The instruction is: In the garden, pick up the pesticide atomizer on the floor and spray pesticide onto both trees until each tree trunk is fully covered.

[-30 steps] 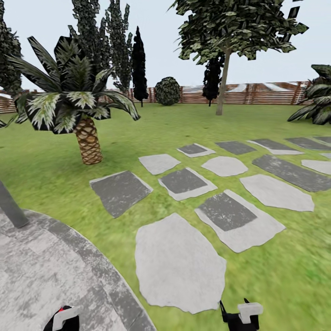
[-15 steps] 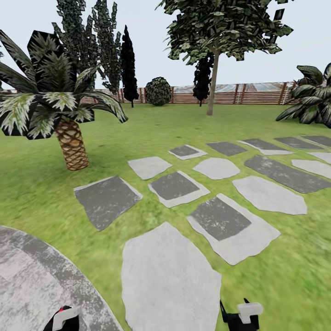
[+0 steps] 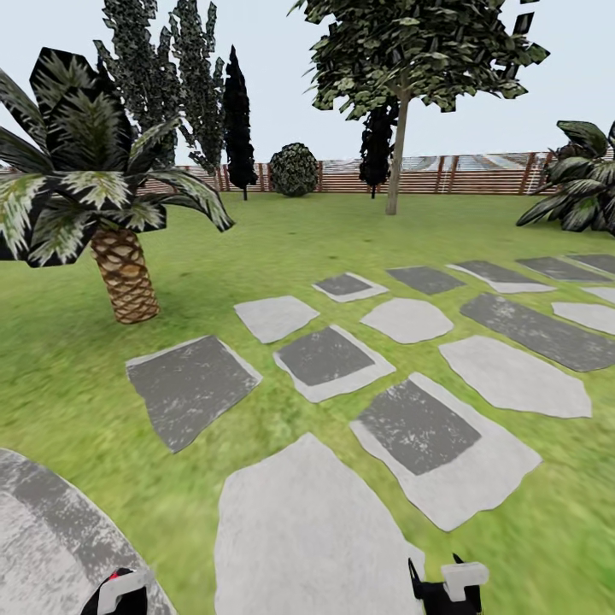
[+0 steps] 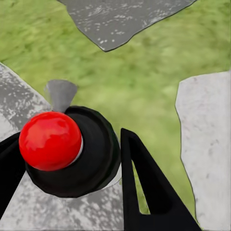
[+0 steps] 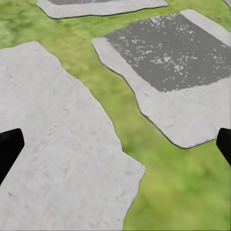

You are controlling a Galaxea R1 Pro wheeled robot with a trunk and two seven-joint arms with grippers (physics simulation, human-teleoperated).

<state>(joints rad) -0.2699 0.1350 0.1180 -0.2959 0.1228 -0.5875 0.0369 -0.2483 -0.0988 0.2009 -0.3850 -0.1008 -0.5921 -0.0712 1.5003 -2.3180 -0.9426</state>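
Clenched on a red-capped black atomizer [image 4: 65, 149], our left gripper [image 4: 72, 178] hangs over grass [image 3: 282, 248]. Our right gripper [image 5: 115, 144] is spread wide above stepping stones [image 3: 316, 530].

Both arms hang low, wrists just inside the head view's lower edge. The left gripper [image 4: 72, 168] has its black fingers [image 4: 149, 187] spread on either side of a red-topped black object, contact unclear. The right gripper [image 5: 115, 144] points down, fingers [image 5: 8, 147] spread wide apart, holding nothing.
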